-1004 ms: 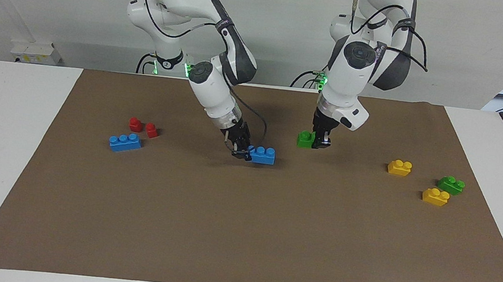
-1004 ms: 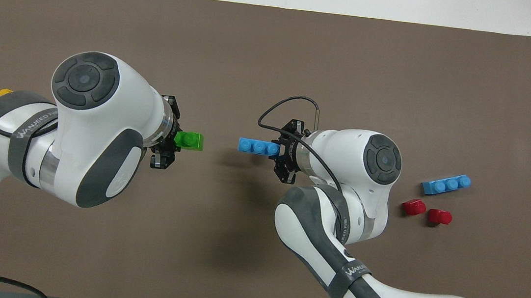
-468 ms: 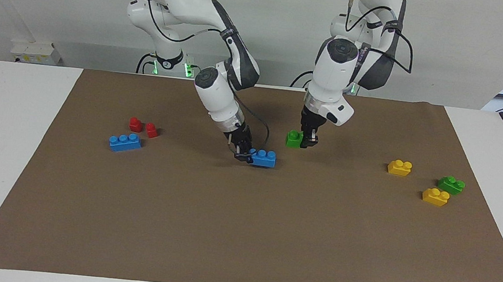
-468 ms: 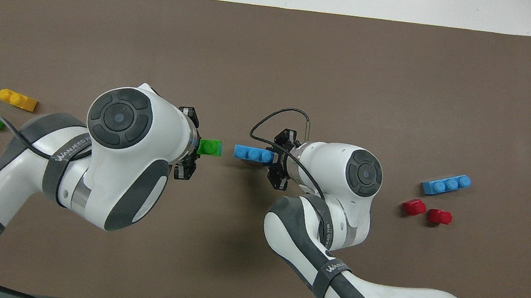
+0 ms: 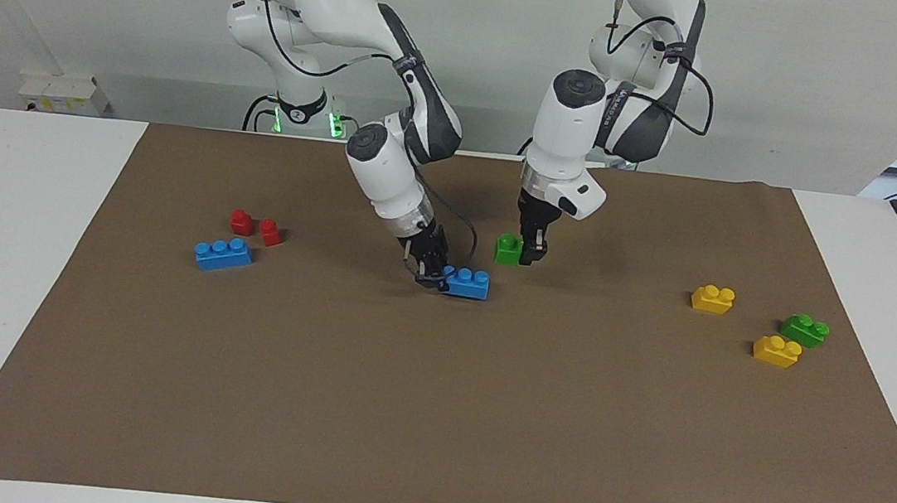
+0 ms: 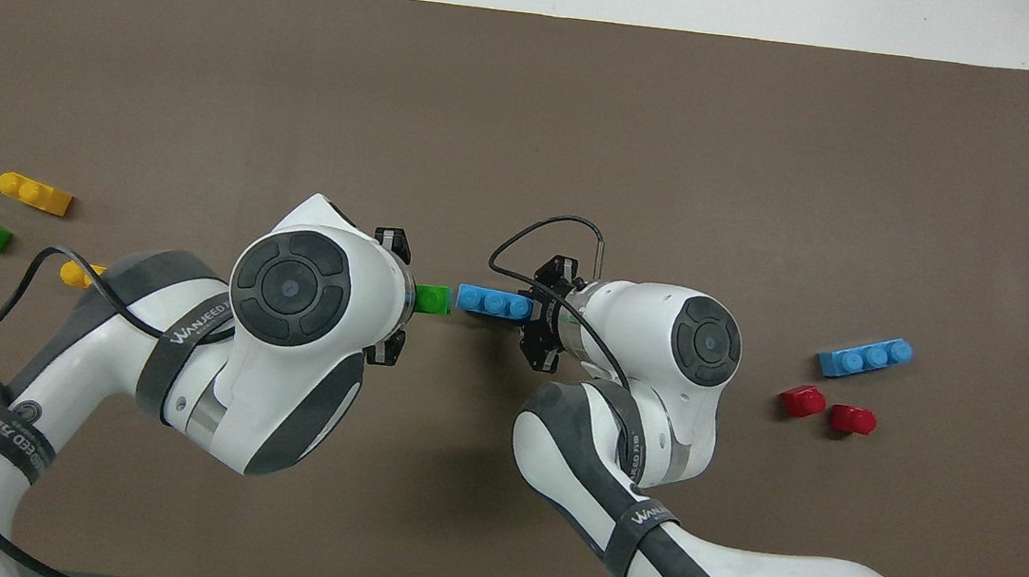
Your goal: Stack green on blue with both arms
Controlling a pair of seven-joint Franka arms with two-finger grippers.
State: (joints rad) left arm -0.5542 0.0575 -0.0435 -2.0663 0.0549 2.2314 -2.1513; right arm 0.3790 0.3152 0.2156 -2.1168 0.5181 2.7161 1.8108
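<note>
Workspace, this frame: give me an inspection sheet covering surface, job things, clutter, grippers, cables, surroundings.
Surface: brown mat on a white table, flat.
Job things: green brick held up beside the held blue brick, not yet stacked.
Clutter: spare blue brick and two red pieces toward the right arm's end; two yellow bricks and a spare green brick toward the left arm's end.
Grippers: left gripper shut on the green brick; right gripper shut on the blue brick's end.
Cables: black cable looping off the right wrist.
Surroundings: white wall; nothing else seen.
</note>
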